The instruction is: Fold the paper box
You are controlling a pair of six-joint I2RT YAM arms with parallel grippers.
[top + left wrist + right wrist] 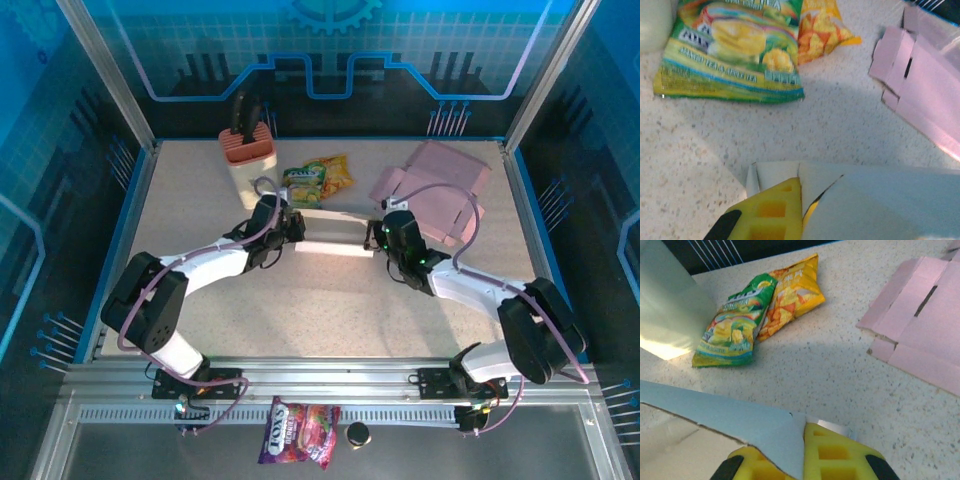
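Note:
The paper box is a pale, partly folded blank held just above the middle of the table between both arms. My left gripper is shut on its left end. In the left wrist view the yellow fingers pinch a flap, and the box's pale blue panel spreads to the right. My right gripper is shut on the right end. In the right wrist view a panel of the box runs between the yellow fingers. The part of the box inside each grip is hidden.
A flat pink box blank lies at the back right. Green and yellow snack bags lie behind the box, next to a pale holder with a pink top and black handles. A candy bag lies on the front rail.

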